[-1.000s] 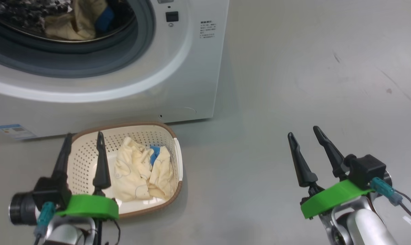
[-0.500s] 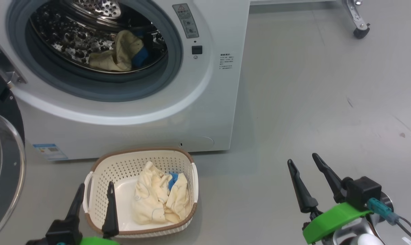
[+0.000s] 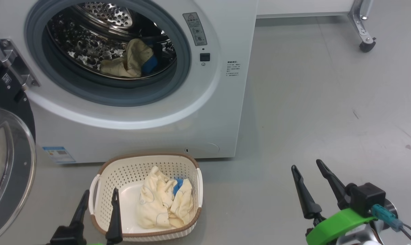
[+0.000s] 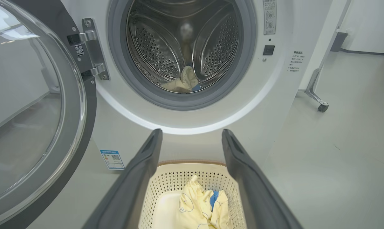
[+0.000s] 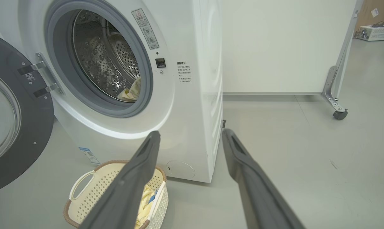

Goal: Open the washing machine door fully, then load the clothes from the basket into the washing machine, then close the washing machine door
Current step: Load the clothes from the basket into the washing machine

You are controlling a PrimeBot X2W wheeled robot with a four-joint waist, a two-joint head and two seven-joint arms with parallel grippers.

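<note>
The clothes (image 3: 164,204) in the basket (image 3: 144,157) lie just ahead-right of the wide-open, empty left gripper (image 3: 100,194), the nearer one; the right gripper (image 3: 307,165), equally wide, stands well apart rightward.

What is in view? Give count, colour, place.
washing machine: one, white, behind the basket
washing machine door: one, black rim, clear glass, open on the left
garment: one, cream and blue, low in the drum
basket: one, cream, brown rim, on the floor
clothes: one bundle, cream-yellow and blue, in the basket
sticker: one, blue-white, low on the machine's front
caster: one, black, far right
left gripper: one, dark, open, at the basket's near edge
right gripper: one, dark, open, over bare floor
</note>
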